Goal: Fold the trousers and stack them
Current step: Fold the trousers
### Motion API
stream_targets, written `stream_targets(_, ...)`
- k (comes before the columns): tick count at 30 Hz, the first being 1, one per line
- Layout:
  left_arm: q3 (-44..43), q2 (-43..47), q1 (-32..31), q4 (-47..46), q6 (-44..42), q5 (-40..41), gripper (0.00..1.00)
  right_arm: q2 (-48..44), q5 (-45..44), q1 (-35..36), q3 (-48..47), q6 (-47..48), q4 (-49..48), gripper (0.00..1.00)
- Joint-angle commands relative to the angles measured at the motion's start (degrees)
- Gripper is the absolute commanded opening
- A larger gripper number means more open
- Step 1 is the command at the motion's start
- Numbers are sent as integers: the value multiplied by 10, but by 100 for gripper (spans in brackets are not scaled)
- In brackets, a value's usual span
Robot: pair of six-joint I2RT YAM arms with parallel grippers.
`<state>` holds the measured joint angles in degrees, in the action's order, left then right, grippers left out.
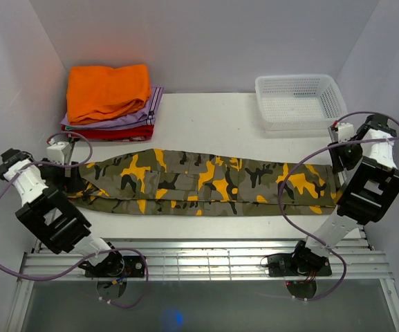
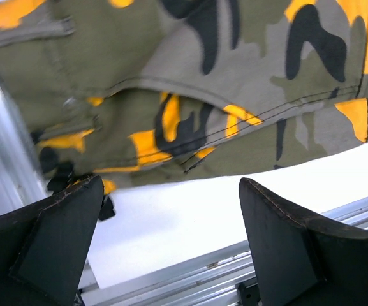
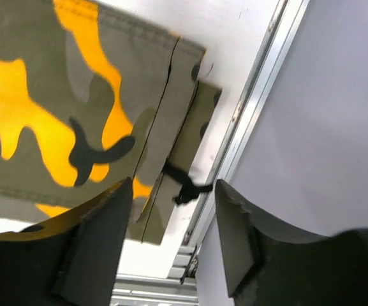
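the trousers [image 1: 206,181] lie stretched across the middle of the surface [image 1: 206,124], running from the left side of the top view to the right. they look doubled lengthwise, one leg on the other. the waist end sits at the left, and the hems reach almost to the right edge.

the left hand [image 2: 171,185] is spread wide with nothing between its fingers [image 2: 50,242]. it hangs just off the waist end, with bare surface showing in the gap. the right hand [image 3: 174,185] is also parted and grips nothing. the stacked hem corners and a short black tie [image 3: 187,188] show in the gap, at the rail on the right edge.

this is soft, limp cloth, probably a fairly weighty cotton. it will sag between two holds and drape rather than keep its shape. the seams, pockets and waistband are thicker and give a firmer bite than a single layer.

the best holds are likely the hem corners, pinching both legs together, and the waistband at the far end. a pinch that catches only the top layer could let the lower leg trail and spoil the fold.

a pile of folded clothes [image 1: 113,124] topped by an orange garment [image 1: 109,90] waits at the upper left. a white basket [image 1: 299,124] stands at the upper right.
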<state>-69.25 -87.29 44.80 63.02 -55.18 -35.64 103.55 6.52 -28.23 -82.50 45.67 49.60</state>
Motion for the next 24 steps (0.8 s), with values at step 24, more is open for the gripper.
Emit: stream_targets(24,-46,-62,150,56,-74,-75,97,-59,26,-25,139,-88,-28,65)
